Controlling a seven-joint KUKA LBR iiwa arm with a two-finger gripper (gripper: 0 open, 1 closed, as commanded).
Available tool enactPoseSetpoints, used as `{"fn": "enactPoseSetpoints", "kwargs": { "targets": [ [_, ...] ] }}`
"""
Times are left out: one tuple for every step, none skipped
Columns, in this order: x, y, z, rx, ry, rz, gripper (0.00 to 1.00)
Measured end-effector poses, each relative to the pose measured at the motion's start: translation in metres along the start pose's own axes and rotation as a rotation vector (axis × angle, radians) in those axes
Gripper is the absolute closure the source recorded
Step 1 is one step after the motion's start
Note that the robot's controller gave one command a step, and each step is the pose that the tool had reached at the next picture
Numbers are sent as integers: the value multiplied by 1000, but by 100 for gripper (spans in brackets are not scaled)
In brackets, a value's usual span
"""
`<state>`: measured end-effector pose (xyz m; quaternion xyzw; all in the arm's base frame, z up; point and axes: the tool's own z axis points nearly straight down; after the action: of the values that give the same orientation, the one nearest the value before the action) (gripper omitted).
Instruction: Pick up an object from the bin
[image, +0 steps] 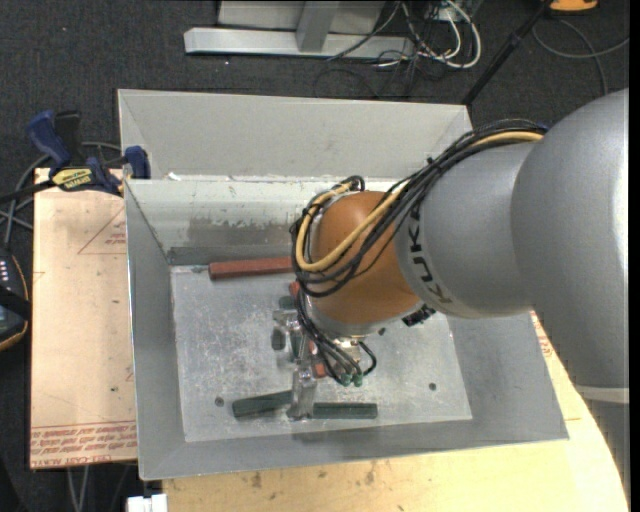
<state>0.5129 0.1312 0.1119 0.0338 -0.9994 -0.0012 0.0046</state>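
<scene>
— Down at the front of the bin, near the edge of the floor, the gripper is low, right on a long, thin dark green bar.

— How does that bar lie?

— Flat on the grey floor, running left to right along the front. It shows on both sides of the gripper, which stands about at its middle. Whether it's one piece or two end to end, I can't tell, because the tool covers the join.

— And the grip, open or closed?

— Can't tell from up here. The tip meets the bar, but the view doesn't show whether anything is clamped.

— What else is in there?

— A reddish-brown bar, also long and thin, lying flat at the back of the floor, close to the rear wall and well apart from the green one.

— And the arm?

— The big grey arm comes in from the right, its orange cover hanging over the middle of the bin with cables looped across it.
</scene>
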Motion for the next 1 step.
{"fn": "enactPoseSetpoints", "kwargs": {
  "targets": [
    [18,13,43,1,-14,-47,0]
  ]
}}
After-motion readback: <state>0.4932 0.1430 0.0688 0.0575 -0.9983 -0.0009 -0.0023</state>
